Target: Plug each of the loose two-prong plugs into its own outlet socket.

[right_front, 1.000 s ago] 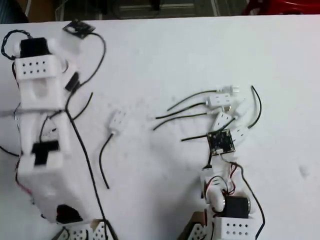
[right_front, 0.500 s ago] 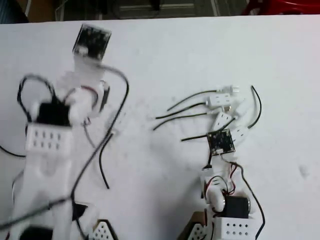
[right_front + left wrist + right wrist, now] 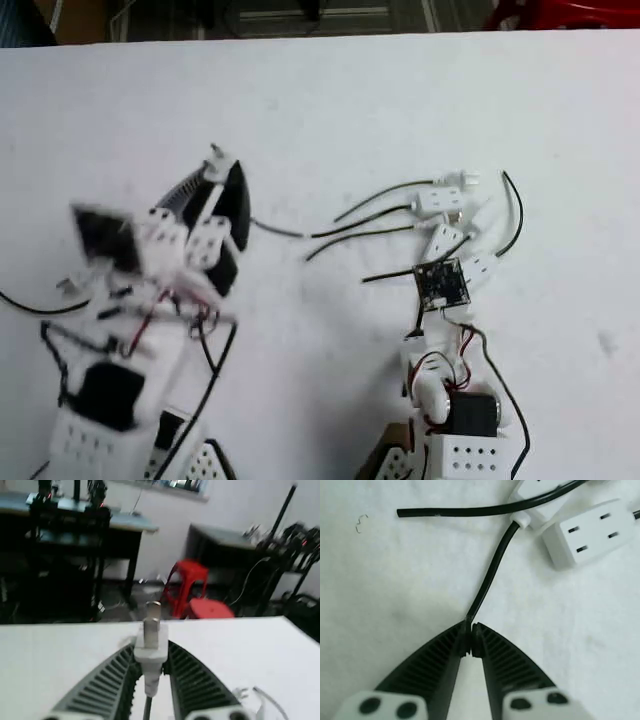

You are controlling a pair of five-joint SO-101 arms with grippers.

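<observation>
A white two-prong plug (image 3: 149, 642) is clamped between the closed fingers of the left gripper (image 3: 150, 655). Its two metal prongs stick out past the fingertips, and its cord (image 3: 147, 709) runs back between the jaws until the frame edge cuts it off. In the high view this gripper is at left-centre, above the white table (image 3: 330, 100). The arm behind it is blurred and hard to read. The plug there is no more than a small pale tip at the gripper's upper end, and a dark cord runs from the gripper rightward toward the middle of the frame.

The right gripper (image 3: 469, 641) is pinched tight on a thin black cord (image 3: 490, 575) lying on the table. That cord leads to a white moulded end (image 3: 522, 520) whose body is cut off at the frame edge, so whether it is a plug or a socket cannot be told. Just beside it lies a white outlet socket (image 3: 587, 532), slots facing the camera. A second black cord (image 3: 470, 511) with a bare cut end lies just beyond.

In the high view the right arm sits low, right of centre, and its wrist circuit board (image 3: 442, 285) covers the fingers. Just above the board is a cluster of white pieces (image 3: 440, 201) with black cords fanning left. They are too small to sort into plugs and sockets.
</observation>
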